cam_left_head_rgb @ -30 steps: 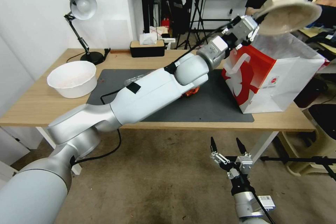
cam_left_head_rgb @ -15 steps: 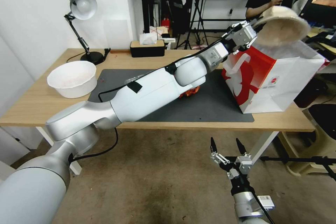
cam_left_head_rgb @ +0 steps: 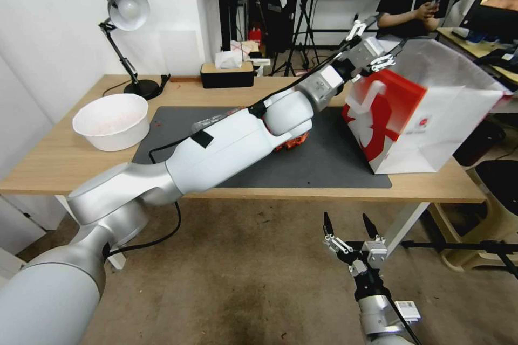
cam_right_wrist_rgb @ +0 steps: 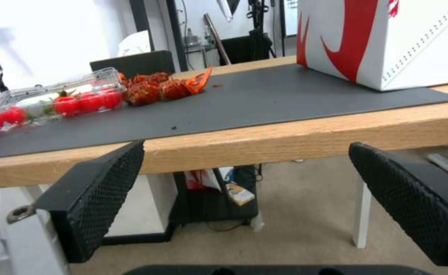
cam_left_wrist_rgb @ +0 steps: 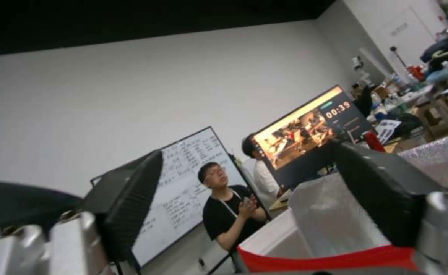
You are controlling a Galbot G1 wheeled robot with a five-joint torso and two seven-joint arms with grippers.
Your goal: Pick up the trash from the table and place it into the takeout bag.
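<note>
The takeout bag (cam_left_head_rgb: 426,124), red and white with a silvery lining (cam_left_wrist_rgb: 331,221), stands open at the right end of the table (cam_left_head_rgb: 54,161). My left gripper (cam_left_head_rgb: 377,38) hovers open over the bag's near rim, with nothing between its fingers (cam_left_wrist_rgb: 127,202). Trash lies on the dark grey mat (cam_left_head_rgb: 324,161): a heap of red-orange shells (cam_right_wrist_rgb: 158,88) and a clear plastic box of cherry tomatoes (cam_right_wrist_rgb: 56,103), both mostly hidden under my left arm in the head view. My right gripper (cam_left_head_rgb: 346,223) hangs open below the table's front edge (cam_right_wrist_rgb: 285,141).
A large white bowl (cam_left_head_rgb: 110,121) sits at the table's left end. A desk lamp (cam_left_head_rgb: 127,11) and a black tissue box (cam_left_head_rgb: 226,73) stand along the back edge. A beige stool (cam_left_head_rgb: 496,210) stands on the floor right of the table.
The left gripper came down toward the bag's mouth and opened. The beige bowl it held has left it and is gone from view. The right arm stayed put.
</note>
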